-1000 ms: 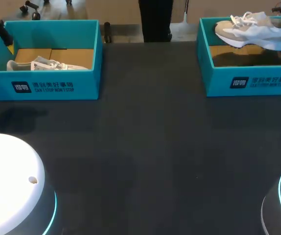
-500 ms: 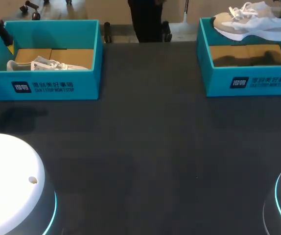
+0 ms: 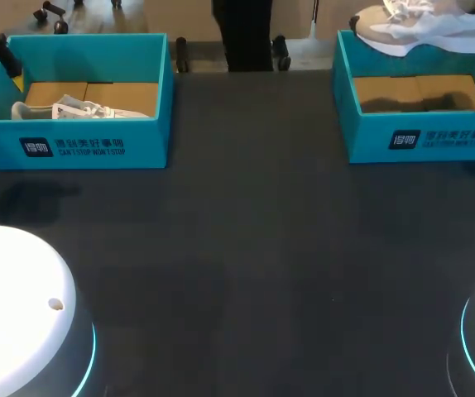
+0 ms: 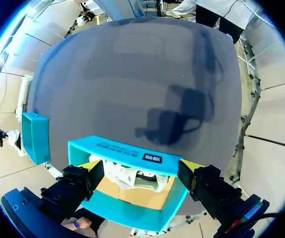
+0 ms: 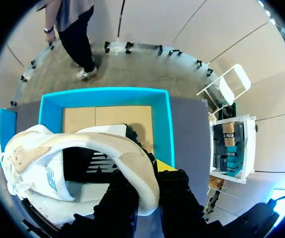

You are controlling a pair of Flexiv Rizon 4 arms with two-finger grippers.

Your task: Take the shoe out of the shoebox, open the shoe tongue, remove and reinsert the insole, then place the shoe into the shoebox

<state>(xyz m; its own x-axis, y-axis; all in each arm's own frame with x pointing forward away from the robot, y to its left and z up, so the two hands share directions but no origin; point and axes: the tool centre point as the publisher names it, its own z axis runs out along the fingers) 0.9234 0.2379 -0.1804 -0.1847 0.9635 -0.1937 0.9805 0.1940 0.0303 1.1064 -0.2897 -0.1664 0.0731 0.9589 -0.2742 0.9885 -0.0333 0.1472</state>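
Right wrist view: the right claw point(image 5: 147, 186) is clenched on the shoe point(image 5: 58, 163), one finger inside the heel collar and one outside. The toe reaches out ahead of the claw. Beneath and beyond the shoe lies the open box point(image 5: 160, 116), its cardboard floor bare. In the head view the shoe hangs above the box's far side, clear of the walls.

The shoe looks light. Its mesh upper is soft and its sole stiffer, and the heel counter is the firmest place to hold it. The padded collar may squash and let the toe swing. The tongue looks thin and floppy and is best pinched at its top edge.

The left claw point(image 4: 140, 166) is spread wide, grasping nothing. The other box point(image 4: 127, 151) lies under and between its fingers, with the other shoe point(image 4: 125, 173) inside.
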